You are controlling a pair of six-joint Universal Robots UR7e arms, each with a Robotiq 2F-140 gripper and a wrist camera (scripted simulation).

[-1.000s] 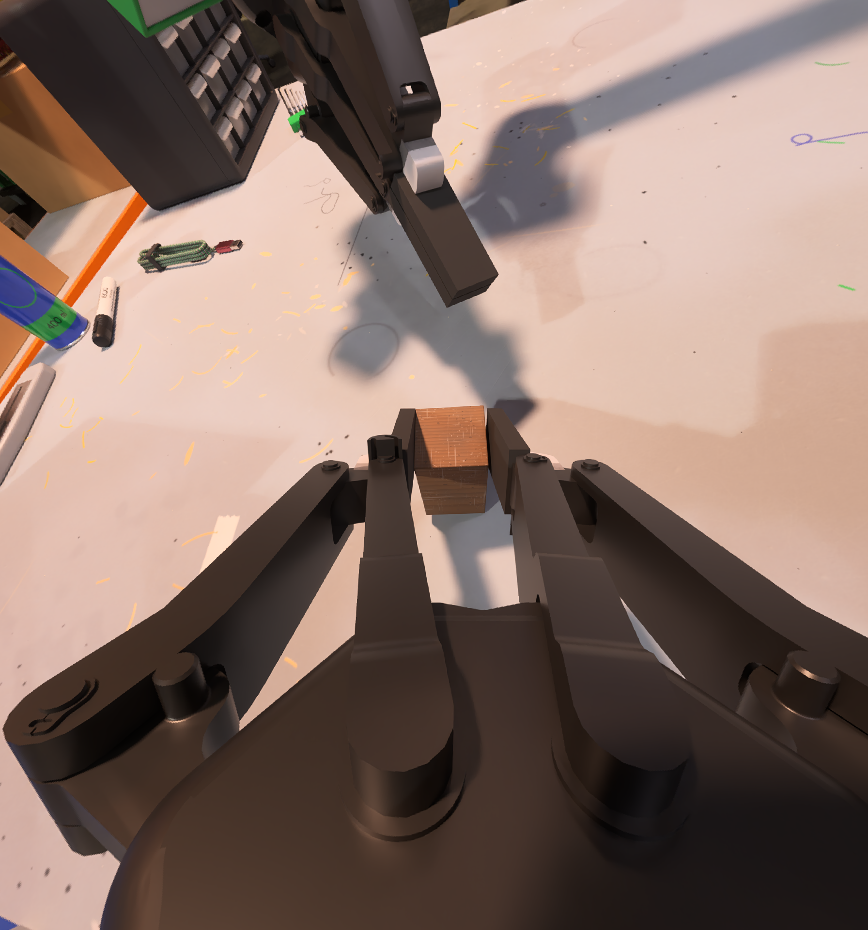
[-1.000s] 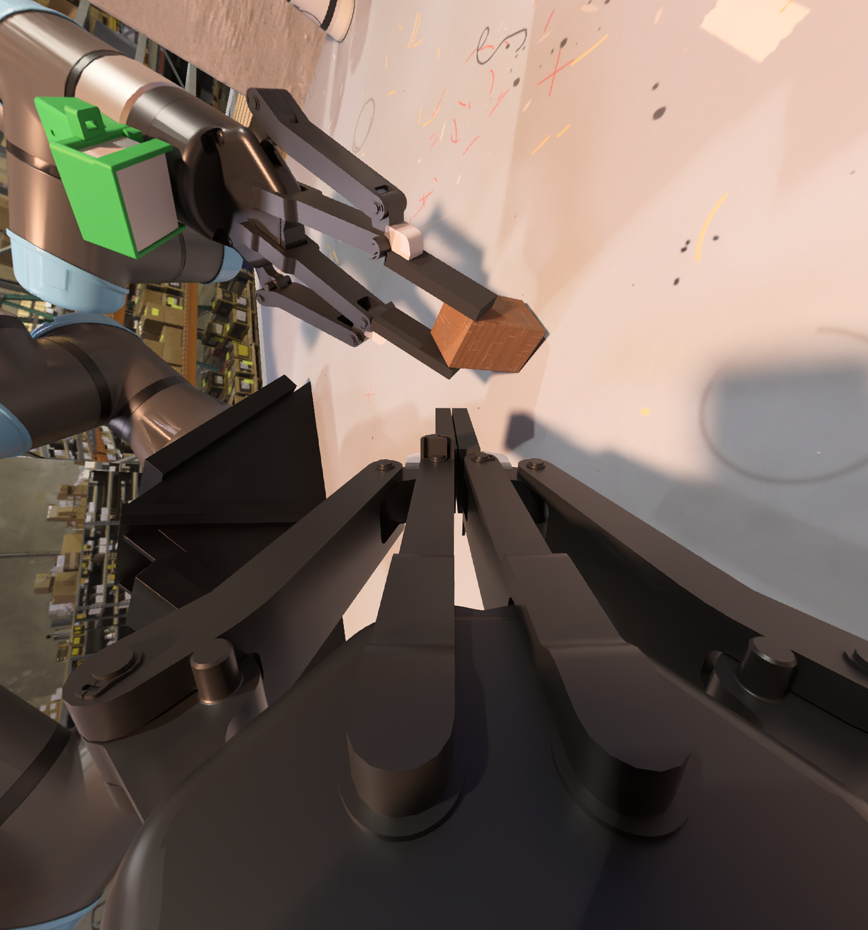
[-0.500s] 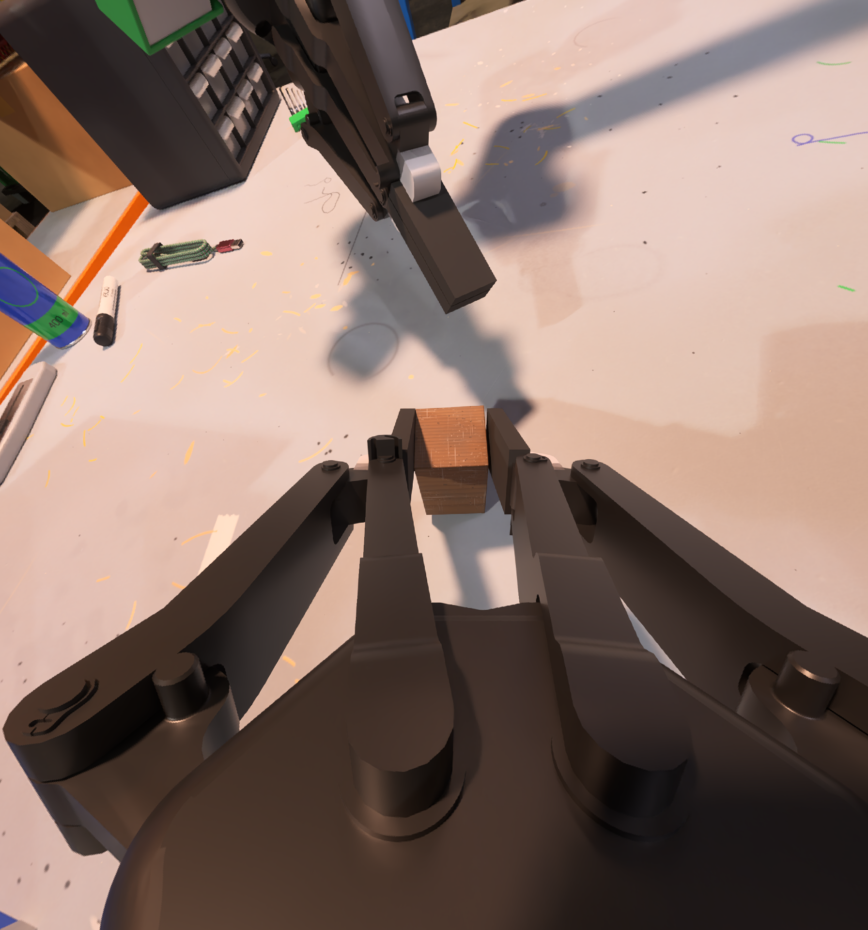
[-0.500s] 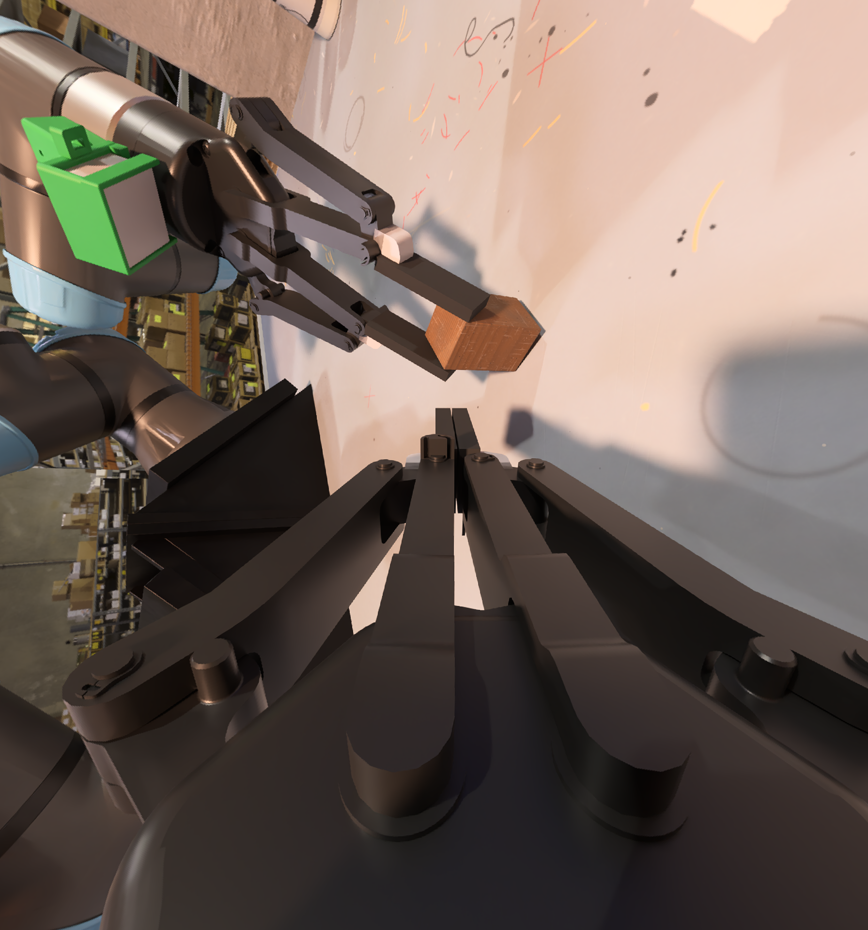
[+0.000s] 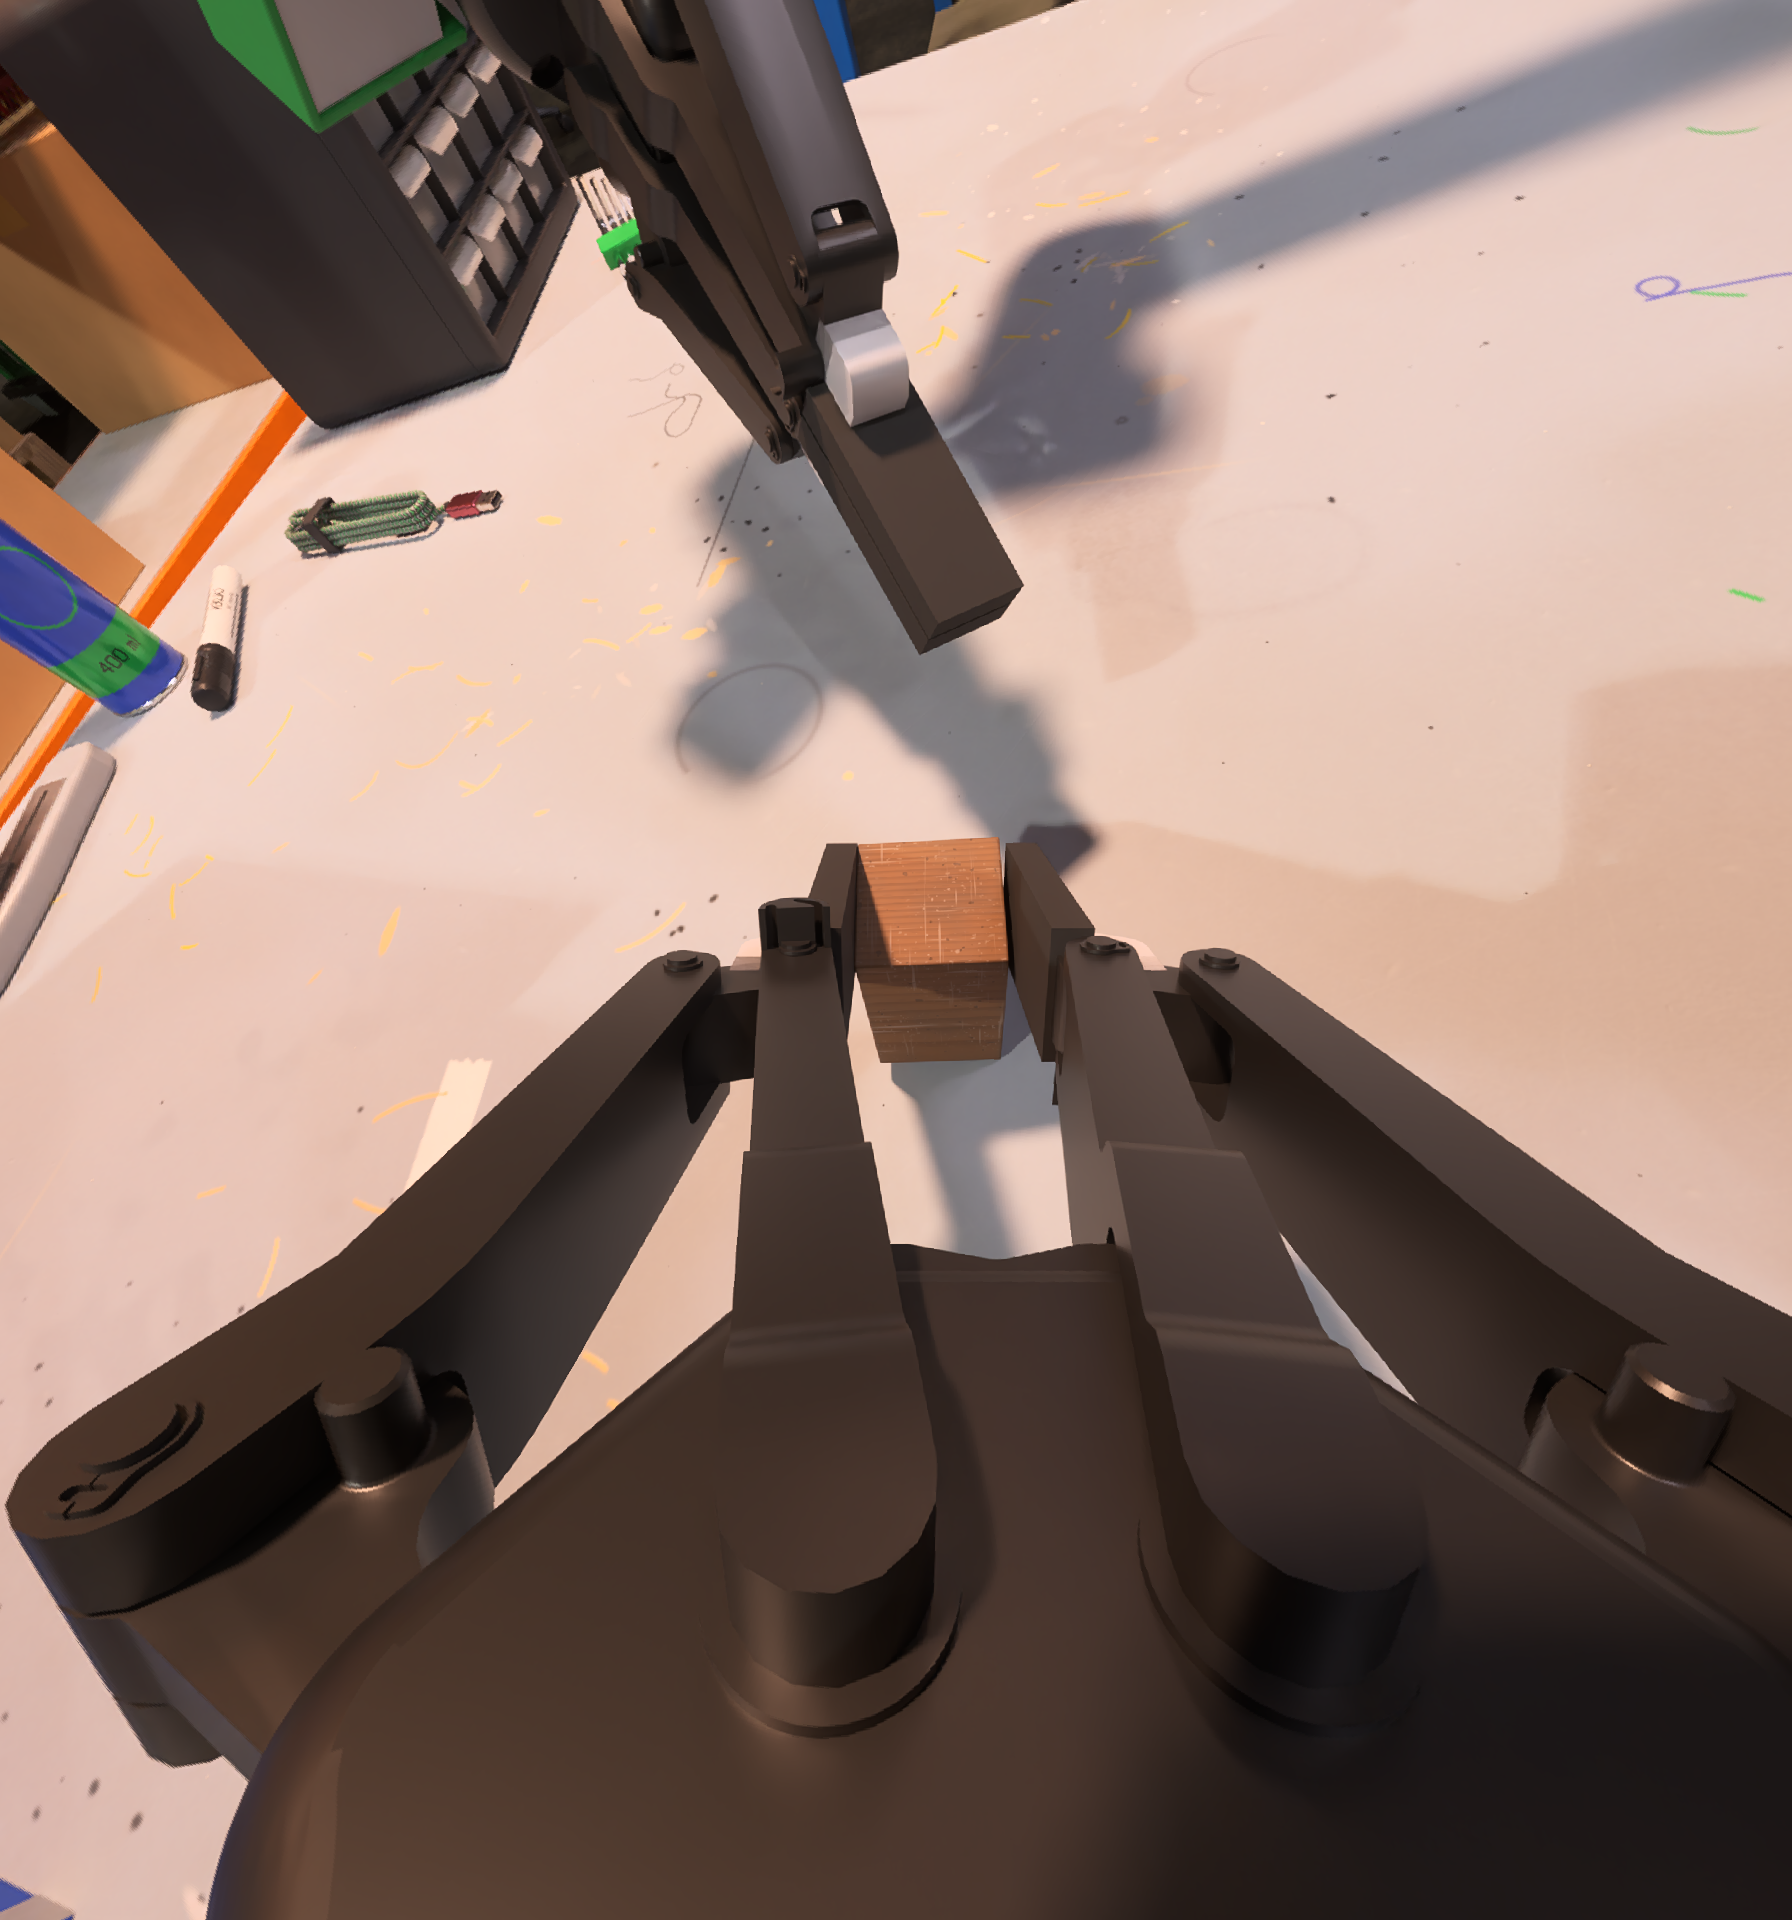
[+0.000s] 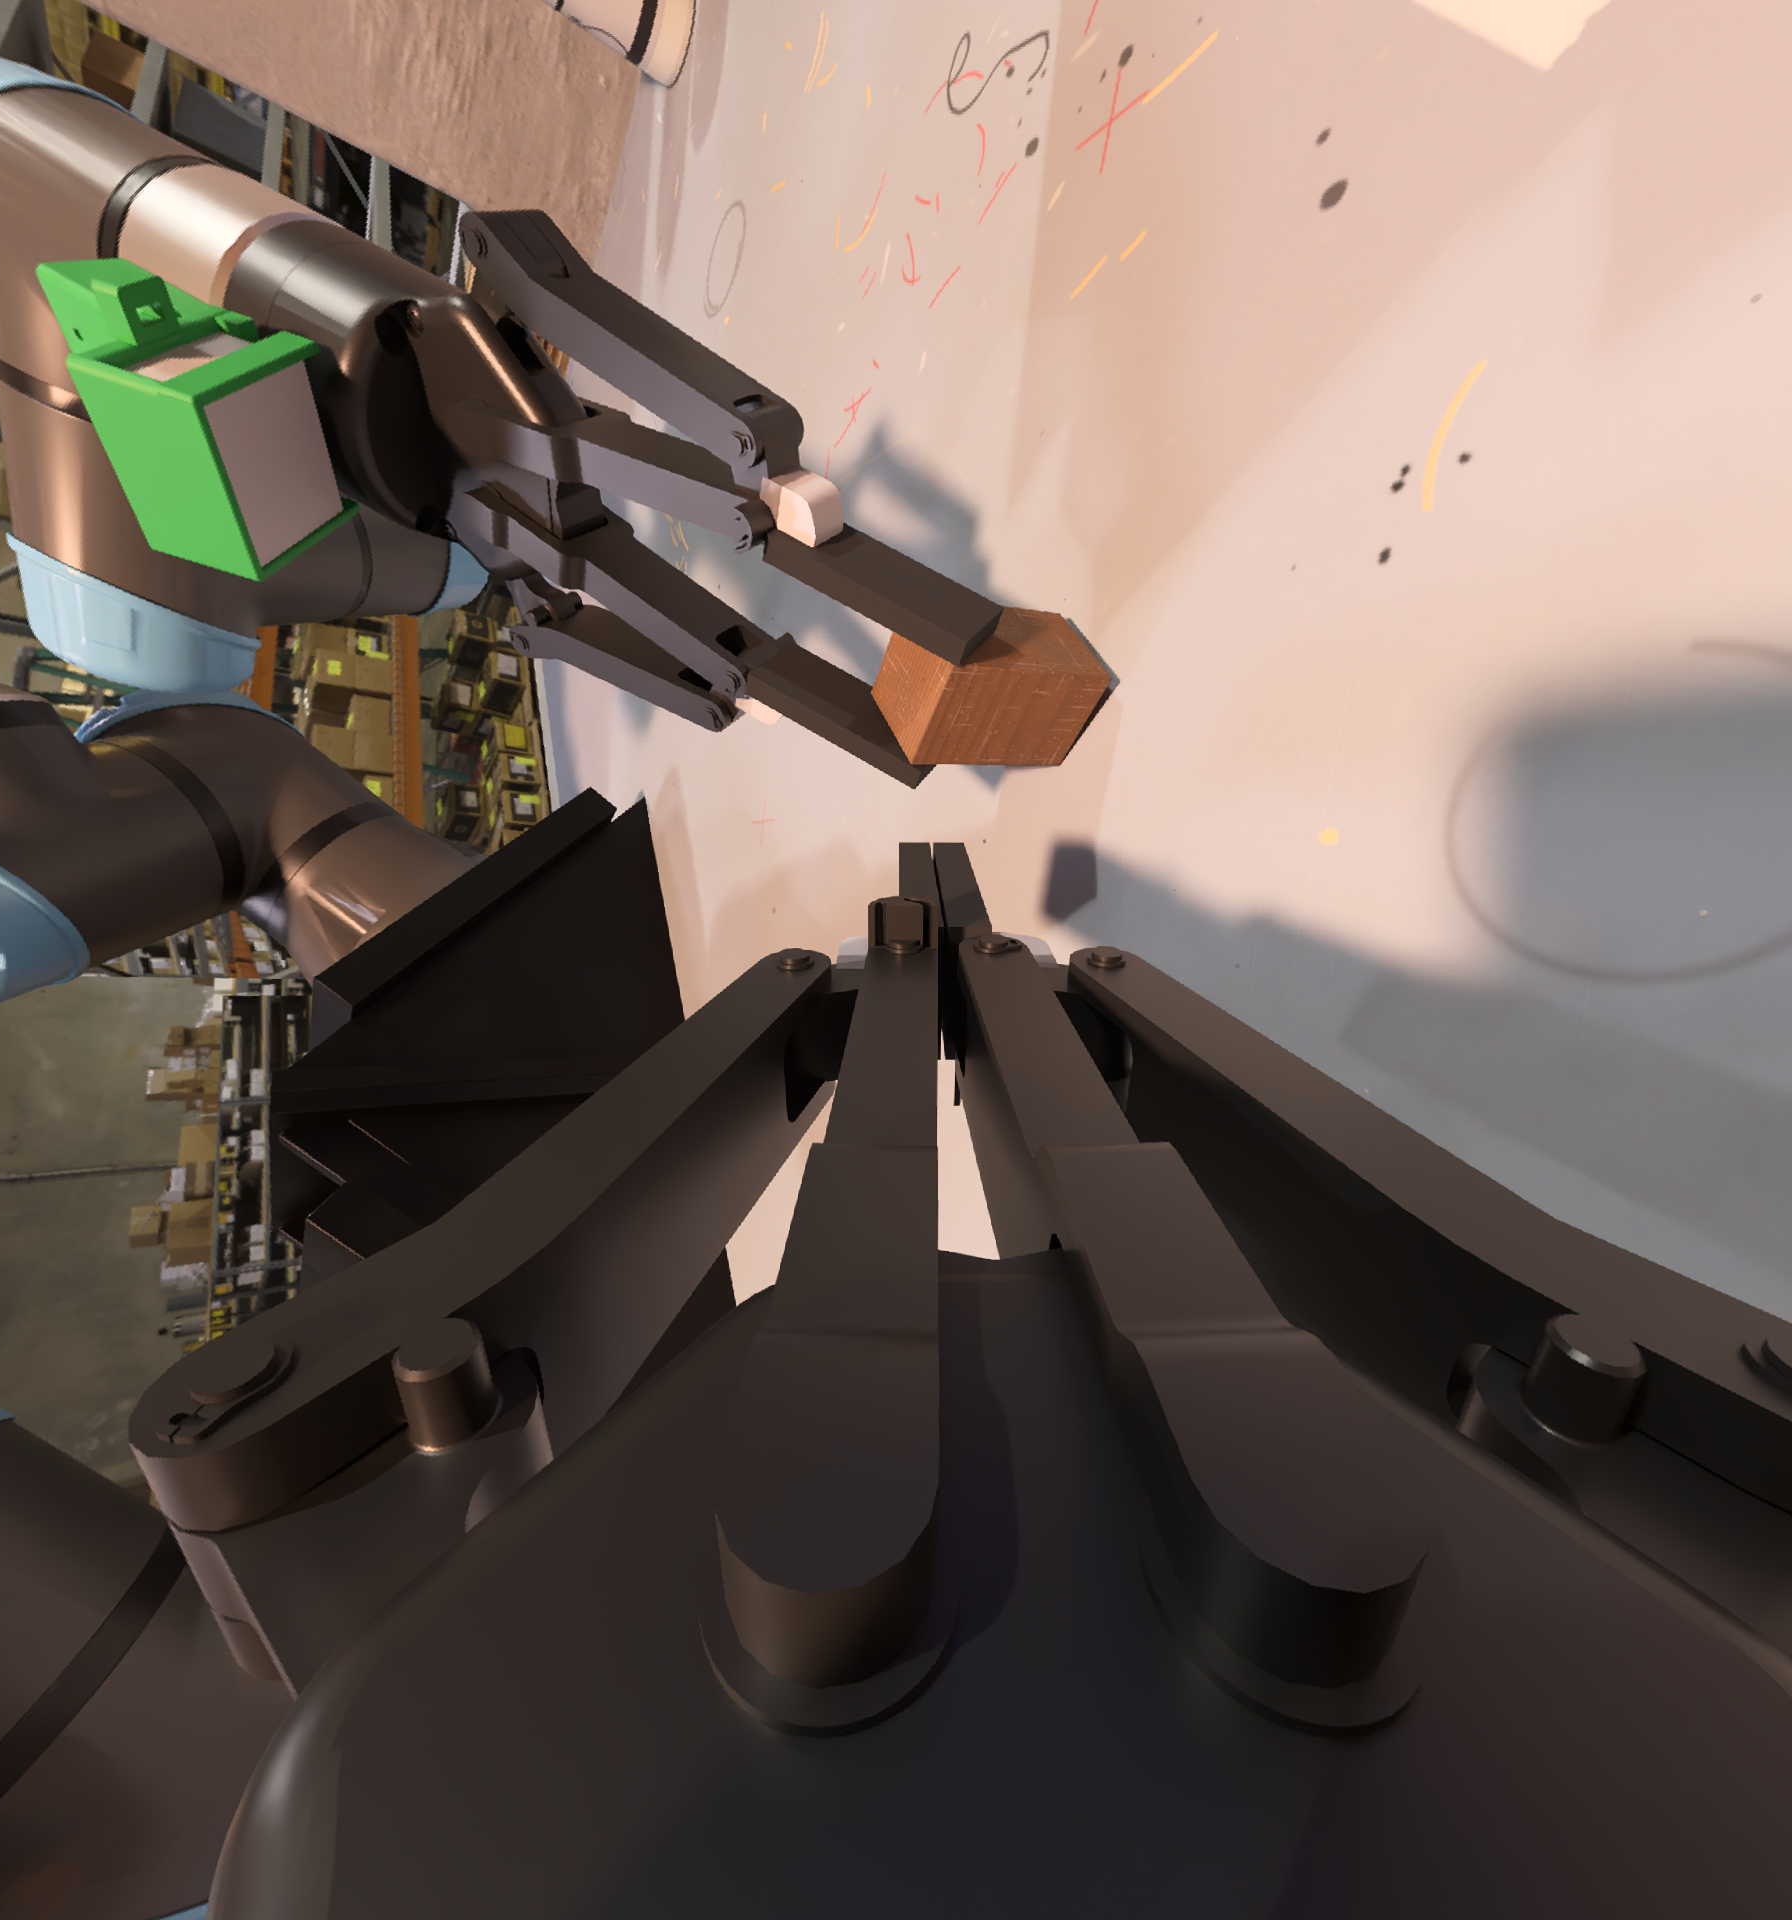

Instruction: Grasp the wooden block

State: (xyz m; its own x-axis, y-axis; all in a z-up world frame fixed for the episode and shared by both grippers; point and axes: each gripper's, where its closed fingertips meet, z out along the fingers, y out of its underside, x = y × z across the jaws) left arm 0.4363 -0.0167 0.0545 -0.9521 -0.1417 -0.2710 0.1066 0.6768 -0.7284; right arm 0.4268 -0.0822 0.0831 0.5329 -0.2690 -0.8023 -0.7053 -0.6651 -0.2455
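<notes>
A: Left gripper (image 5: 931, 914) is clamped on the wooden block (image 5: 931, 940), one finger pressed to each side face, the arm angled down toward the table (image 5: 1391, 935).

B: And the block itself?

A: Held between those fingertips. From the right wrist view the block (image 6: 991, 691) hangs off the tabletop, casting its own shadow just beyond.

B: The right gripper (image 6: 931, 883)?

A: Clenched on nothing, fingers pressed flat together. From the left side it (image 5: 959, 592) hovers beyond the block, pointing down at it, well apart, nothing between them.

B: What else lies around the block?

A: Far beyond it to the left, one dark drawer cabinet (image 5: 300, 208). Nearer on that side, one coiled green cable (image 5: 372, 520), one white marker (image 5: 217, 644) with a black cap, one blue and green spray can (image 5: 50, 613) on its side, and one grey-white flat tool (image 5: 24, 873) at the table edge.

B: All clear of the block?

A: All well apart from it.
</notes>
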